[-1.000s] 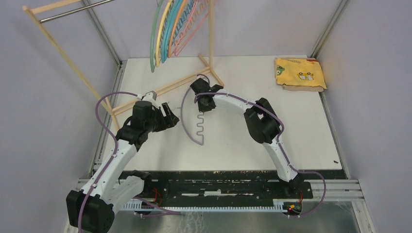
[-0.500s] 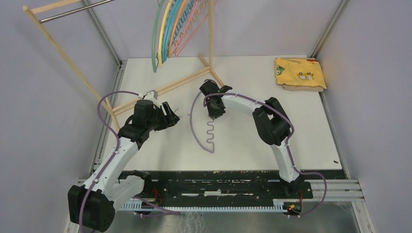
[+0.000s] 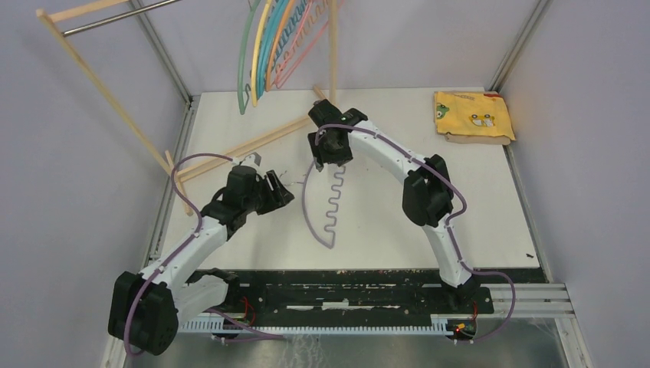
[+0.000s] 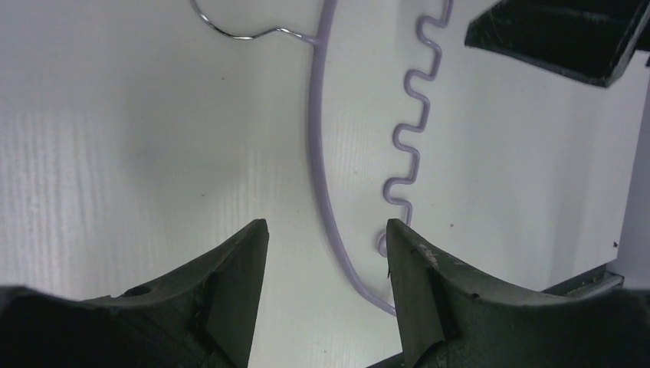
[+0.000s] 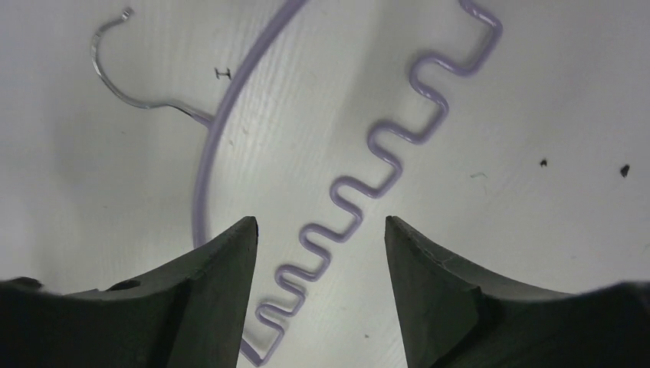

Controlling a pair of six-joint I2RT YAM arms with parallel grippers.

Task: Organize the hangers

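Observation:
A purple hanger (image 3: 308,208) lies flat on the white table (image 3: 475,199), free of both grippers. Its wavy bar (image 5: 383,146) and metal hook (image 5: 115,77) show in the right wrist view. My right gripper (image 3: 331,156) hovers open over the hanger's far end, jaws (image 5: 320,226) astride the wavy bar with nothing held. My left gripper (image 3: 281,188) is open just left of the hanger. In its wrist view the jaws (image 4: 327,230) frame the curved shoulder (image 4: 316,153). Several other pastel hangers (image 3: 272,46) hang at the back.
The light wooden rack frame (image 3: 253,142) crosses the table's far left, its metal rod (image 3: 115,17) at the upper left and an upright post (image 3: 333,54) beside the hung hangers. A folded yellow cloth (image 3: 473,115) lies at the far right corner.
My right gripper opened and let go of the purple hanger, which now rests on the table, then moved back toward the rack. My left arm moved right, closer to the hanger.

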